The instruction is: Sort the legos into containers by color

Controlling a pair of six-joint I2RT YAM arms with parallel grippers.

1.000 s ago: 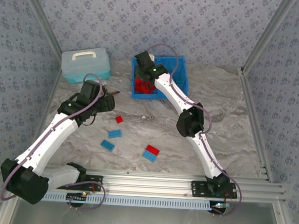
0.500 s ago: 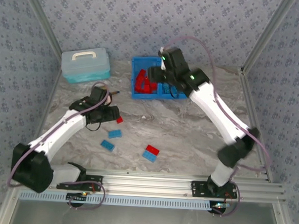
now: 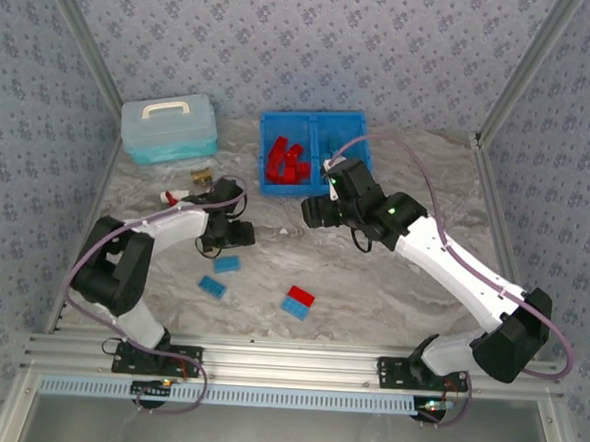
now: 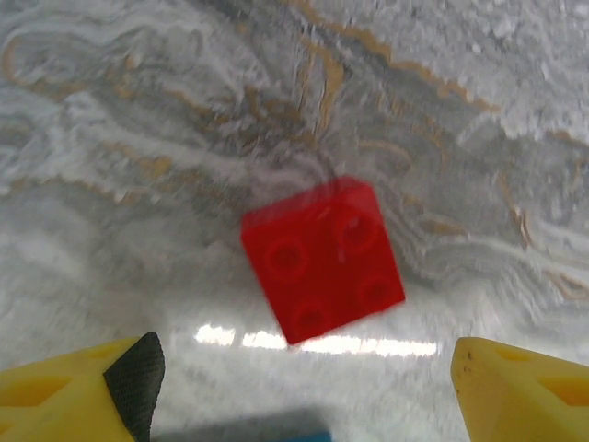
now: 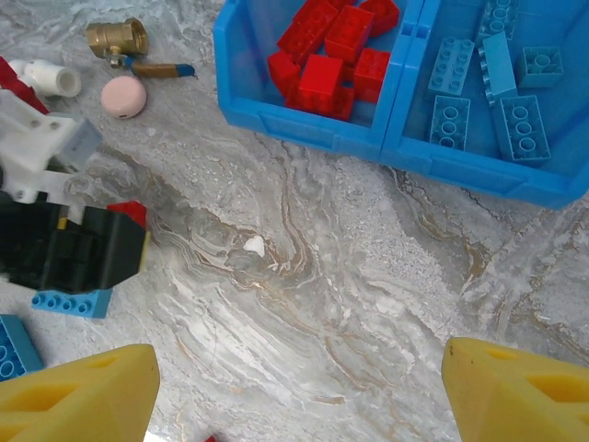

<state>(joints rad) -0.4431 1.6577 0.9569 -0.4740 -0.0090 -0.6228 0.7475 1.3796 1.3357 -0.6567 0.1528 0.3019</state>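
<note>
— Checking left gripper [image 4: 299, 378]: jaws spread wide, nothing held?
— Yes, I read it as apart. Red lego [image 4: 322, 261] lies on the table [image 4: 138, 138] mid-frame, just above the gap between the tips. It's square, so no long axis, with edges skewed to the jaw line.
— Right gripper [image 5: 294, 387]?
— Also apart, empty, well off from it. Left arm's job, I judge. Bin [image 5: 313, 129] is in the upper frame: sorted reds [image 5: 322, 55] in the left compartment, blues [image 5: 515, 120] in the right.

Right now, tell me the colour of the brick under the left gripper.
Red. The brick shows best in the left wrist view.
</note>
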